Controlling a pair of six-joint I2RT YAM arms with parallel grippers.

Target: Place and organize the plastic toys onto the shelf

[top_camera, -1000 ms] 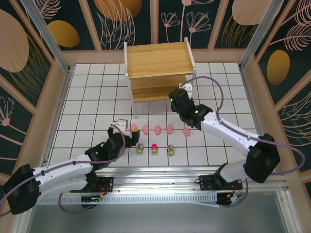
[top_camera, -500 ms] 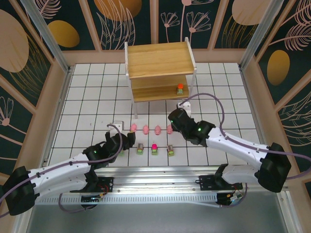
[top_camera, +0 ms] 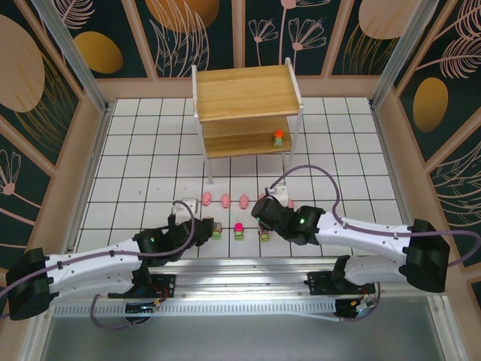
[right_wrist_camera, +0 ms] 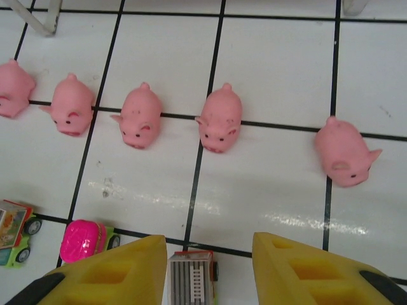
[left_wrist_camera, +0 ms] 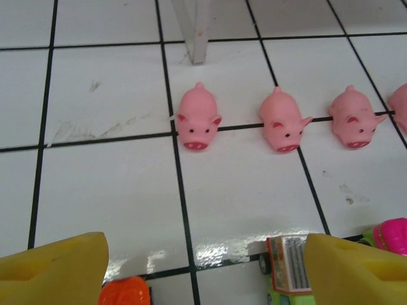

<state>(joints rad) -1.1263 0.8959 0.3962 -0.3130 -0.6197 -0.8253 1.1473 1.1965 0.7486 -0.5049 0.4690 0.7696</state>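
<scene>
So, the right gripper [right_wrist_camera: 206,254] gapes wide astride a striped toy [right_wrist_camera: 192,274], with bare tiles [right_wrist_camera: 273,57] all round. The left gripper [left_wrist_camera: 203,267] is wide too. The pigs [right_wrist_camera: 219,117] lie lengthwise 12-to-6, snouts at 6 o'clock, and the shelf [top_camera: 244,94] stands off at 12.

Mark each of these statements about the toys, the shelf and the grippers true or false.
1. Five pink pigs lie in a row on the tiled table. True.
2. The shelf carries a toy on its top board. False: its orange-topped toy stands on the lower board.
3. The right gripper is shut on a pig. False: its fingers stand open over a small toy car.
4. The left gripper is open. True.
</scene>
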